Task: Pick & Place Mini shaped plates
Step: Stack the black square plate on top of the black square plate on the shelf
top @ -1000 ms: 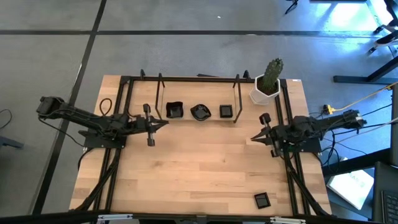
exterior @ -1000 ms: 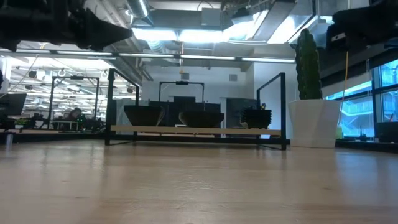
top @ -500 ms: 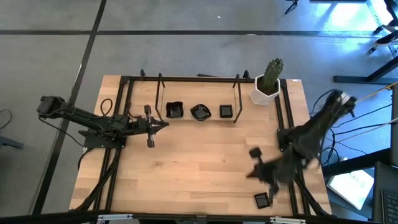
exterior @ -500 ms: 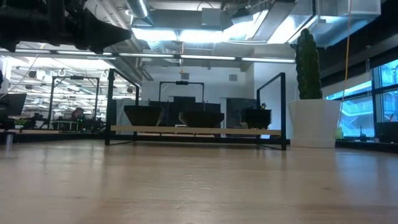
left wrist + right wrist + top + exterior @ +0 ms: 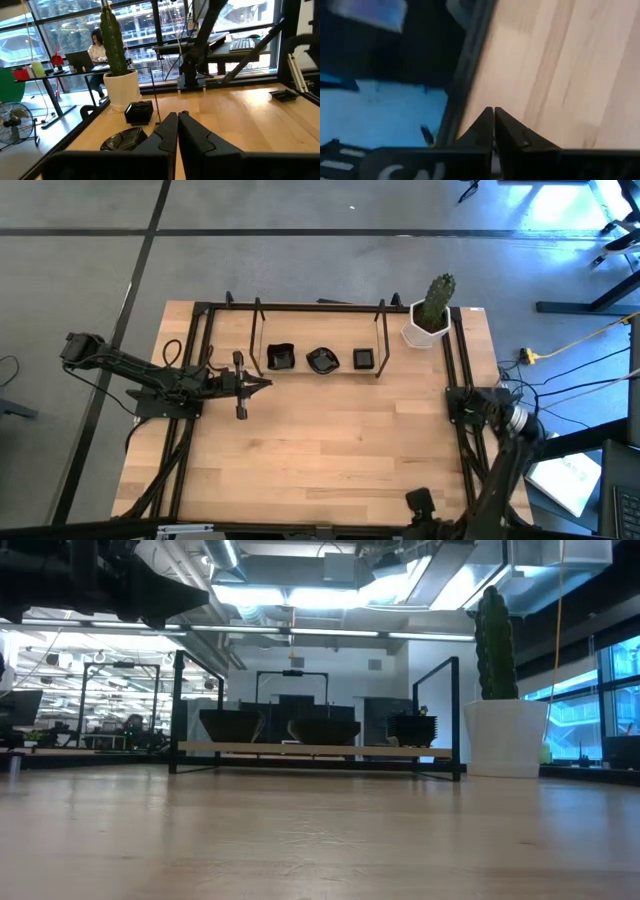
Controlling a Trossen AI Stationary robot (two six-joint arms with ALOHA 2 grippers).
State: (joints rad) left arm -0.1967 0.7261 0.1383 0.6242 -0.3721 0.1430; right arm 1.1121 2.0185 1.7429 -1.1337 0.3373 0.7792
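Three stacks of mini shaped plates [image 5: 320, 359] in a row on the rack [image 5: 318, 308] at the table's far edge, left gripper [image 5: 262, 381] pressed together just beside the leftmost stack, right gripper [image 5: 493, 111] pressed together, empty, over the table's near right edge, cactus pot [image 5: 430, 320] at the far right corner.

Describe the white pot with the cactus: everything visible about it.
The white pot is faceted and hexagonal-looking, glossy like ceramic, standing upright at the table's far right corner, just inside the black frame that borders the work area. A single tall green columnar cactus rises straight from it. In the low view it stands right of the rack. Nothing grips or touches it; both arms are away from it.
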